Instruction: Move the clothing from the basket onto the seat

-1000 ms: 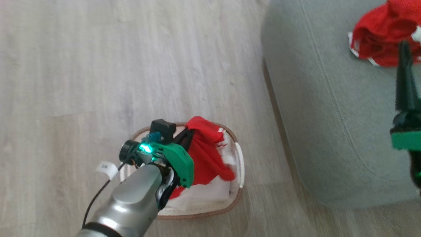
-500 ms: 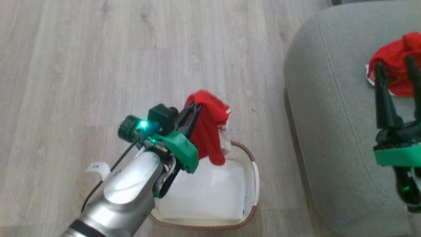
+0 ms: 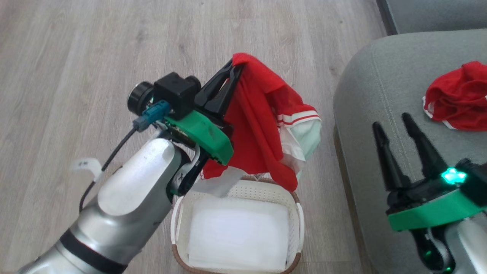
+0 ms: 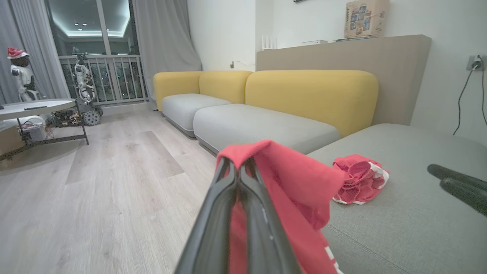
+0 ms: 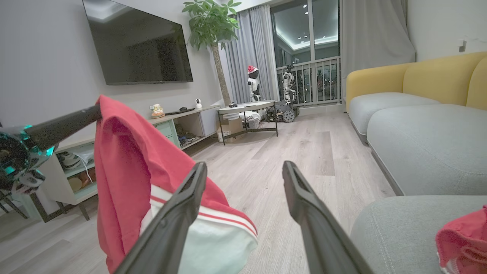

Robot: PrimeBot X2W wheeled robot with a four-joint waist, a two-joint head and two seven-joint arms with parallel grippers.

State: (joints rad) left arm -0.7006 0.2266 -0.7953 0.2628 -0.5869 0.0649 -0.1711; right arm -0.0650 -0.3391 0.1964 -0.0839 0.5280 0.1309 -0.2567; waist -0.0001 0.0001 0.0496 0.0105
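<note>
Left hand [image 3: 236, 67] held high, fingers pinched shut; right hand [image 3: 391, 121] lower, fingers spread wide, pointing forward

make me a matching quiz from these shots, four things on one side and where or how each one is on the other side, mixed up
Things
1. left gripper
2. right gripper
3. basket
4. crumpled red garment

States
a. lying on the seat
b. open, holding nothing
c. shut on a hanging red and white garment
d. on the floor with a white sheet inside

Pairs: 1-c, 2-b, 3-d, 4-a
</note>
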